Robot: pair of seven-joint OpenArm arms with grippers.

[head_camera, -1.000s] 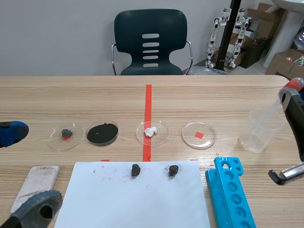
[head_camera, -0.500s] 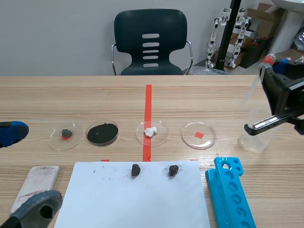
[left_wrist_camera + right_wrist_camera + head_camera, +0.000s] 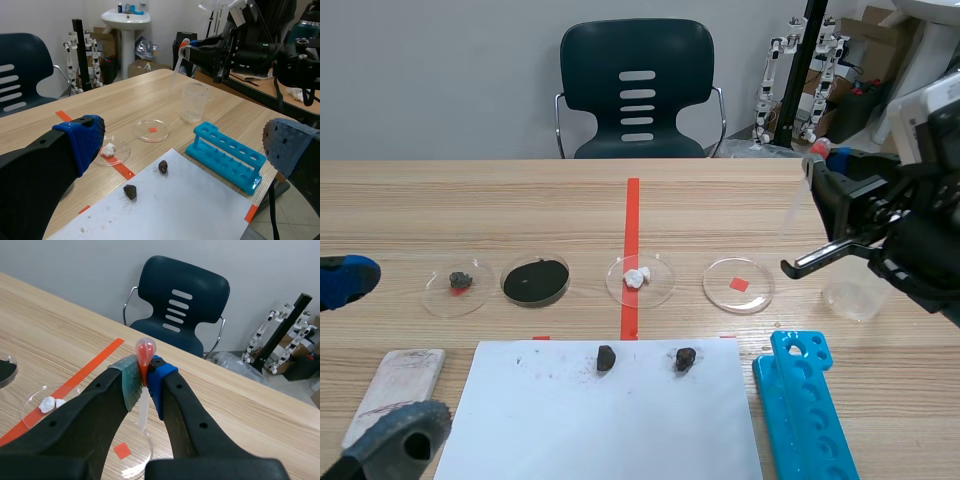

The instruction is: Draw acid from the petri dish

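Note:
A clear petri dish with a red square lies right of the tape line. My right gripper hangs above and just right of it, shut on a clear pipette with a red bulb. In the right wrist view the bulb sticks up between the pads, and the tube runs down toward that dish. My left gripper stands open at the near left, nothing between its fingers. From the left wrist view the dish lies far ahead, the pipette beyond it.
A plastic beaker stands right of the dish and a blue tube rack in front of it. Other dishes hold white lumps, black powder and a dark lump. White paper carries two rocks. A pale block lies near left.
My right arm has swung left and a little down with the pipette, from beside the beaker to above the red-square dish. The left arm has stayed put.

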